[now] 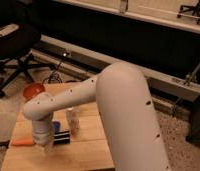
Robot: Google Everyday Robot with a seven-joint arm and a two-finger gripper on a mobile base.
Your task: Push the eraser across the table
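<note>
The hand (46,146) hangs low over the front left of the surface (78,157), its fingers pressed together and holding nothing. The eraser (62,137) lies just to its right, near a blue pad (56,126) and a small bottle (72,120).
</note>
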